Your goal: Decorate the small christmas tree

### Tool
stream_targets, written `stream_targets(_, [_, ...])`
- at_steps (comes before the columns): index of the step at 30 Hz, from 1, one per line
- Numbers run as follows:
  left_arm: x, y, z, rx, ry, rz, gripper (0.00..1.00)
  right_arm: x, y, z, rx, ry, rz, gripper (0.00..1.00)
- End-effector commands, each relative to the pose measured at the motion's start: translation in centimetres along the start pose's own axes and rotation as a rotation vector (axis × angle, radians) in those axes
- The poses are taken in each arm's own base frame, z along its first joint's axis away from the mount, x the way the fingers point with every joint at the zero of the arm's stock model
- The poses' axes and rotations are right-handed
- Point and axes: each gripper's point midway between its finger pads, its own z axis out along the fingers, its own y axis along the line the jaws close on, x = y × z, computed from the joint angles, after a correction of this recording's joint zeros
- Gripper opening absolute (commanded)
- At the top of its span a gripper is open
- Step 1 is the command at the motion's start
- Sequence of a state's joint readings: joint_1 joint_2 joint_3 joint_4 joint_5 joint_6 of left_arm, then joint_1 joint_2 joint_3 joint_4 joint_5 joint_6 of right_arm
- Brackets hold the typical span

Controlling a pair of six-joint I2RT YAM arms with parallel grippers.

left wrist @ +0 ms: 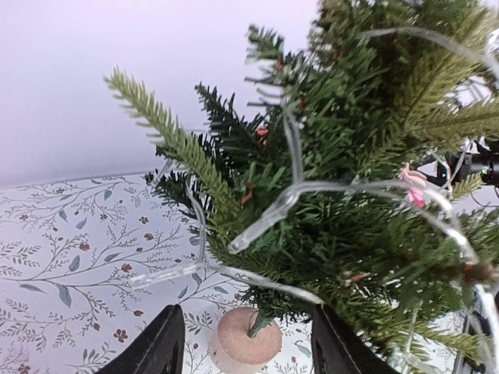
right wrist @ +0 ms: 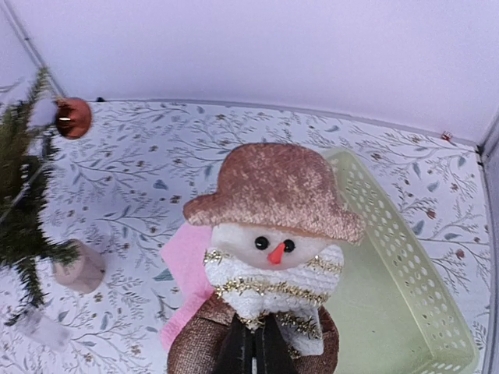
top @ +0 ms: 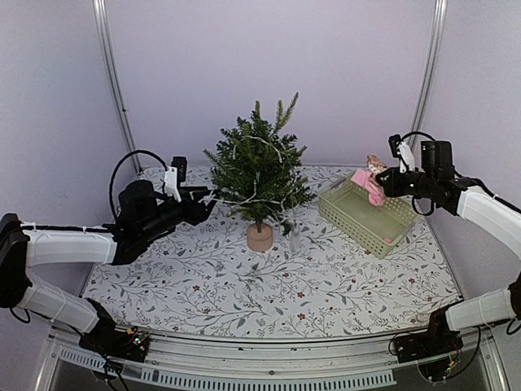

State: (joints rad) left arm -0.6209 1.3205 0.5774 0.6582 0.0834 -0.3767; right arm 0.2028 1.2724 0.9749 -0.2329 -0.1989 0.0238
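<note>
Nearest to us, the leaf-printed table [top: 203, 285] is stretching away between the two arms. Further in on the left, we are seeing the left fingers [left wrist: 160, 343] standing apart with nothing between them, pointing into the left flank of the small christmas tree [top: 259, 167]. A clear wire of the light string [left wrist: 296, 195] is crossing just in front of their tips, and we cannot tell whether it is touching them. Dense branches are crowding that whole side, and the tree's tan base [top: 260, 237] is showing low between the fingers.

The tree is standing upright near the middle of the table, with the string draped around it and a copper-red bauble [right wrist: 73, 117] hanging from a branch tip.

Off to the right, the right fingers [right wrist: 234, 354] are clamping a snowman ornament [right wrist: 273, 234] by its brown coat. They are holding it above the far left corner of a pale green basket [top: 383, 232], well apart from the tree. A pink flat piece [right wrist: 185, 265] is showing just behind the snowman.
</note>
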Motion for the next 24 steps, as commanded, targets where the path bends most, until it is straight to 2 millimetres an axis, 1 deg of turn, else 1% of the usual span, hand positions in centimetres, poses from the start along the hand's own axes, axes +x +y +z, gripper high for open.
stream_targets(1, [-1.7,-0.8,-1.9,0.003,-0.059,0.109,0.58,-2.8,6.6,-4.7,-0.314,-0.206,-0.101,0.0])
stream_targets(3, [-2.5,-2.0,-2.7,0.04,-0.08,0.154,0.56,-2.5,9.3,-6.5,-0.424,-0.247,-0.126,0.0])
stream_targets(4, [-2.8,-2.9,-3.0,0.071,-0.085,0.181,0.55,-2.0,10.6,-7.1,-0.476,-0.263,-0.145,0.0])
stream_targets(6, [-3.1,-4.9,-3.8,0.141,-0.09,0.233,0.54,-1.5,13.1,-9.1,-0.551,-0.313,-0.186,0.0])
stream_targets(7, [-3.4,-5.9,-4.1,0.169,-0.097,0.255,0.54,-1.1,14.2,-9.5,-0.576,-0.32,-0.198,0.0])
stream_targets(8, [-3.7,-6.9,-4.4,0.197,-0.105,0.272,0.53,-0.8,15.1,-10.2,-0.588,-0.332,-0.213,0.0])
stream_targets(9, [-3.9,-7.8,-4.8,0.227,-0.11,0.285,0.53,-0.3,16.0,-10.4,-0.59,-0.332,-0.231,0.0])
stream_targets(12, [-4.6,-10.7,-5.4,0.316,-0.127,0.296,0.53,1.7,19.0,-11.3,-0.611,-0.354,-0.343,0.0])
stream_targets(15, [-4.4,-14.1,-5.6,0.425,-0.122,0.321,0.53,2.7,21.0,-12.6,-0.652,-0.392,-0.397,0.0])
stream_targets(17, [-3.8,-15.7,-5.7,0.489,-0.11,0.326,0.53,3.2,22.3,-13.4,-0.661,-0.417,-0.435,0.0])
stream_targets(19, [-3.2,-16.1,-5.6,0.511,-0.092,0.305,0.52,3.3,23.2,-14.0,-0.669,-0.434,-0.464,0.0])
stream_targets(21, [-2.9,-15.8,-5.4,0.499,-0.086,0.287,0.51,3.4,24.0,-14.7,-0.697,-0.448,-0.48,0.0])
stream_targets(24, [-3.2,-15.2,-5.8,0.467,-0.109,0.272,0.51,3.5,25.4,-15.9,-0.764,-0.455,-0.485,0.0])
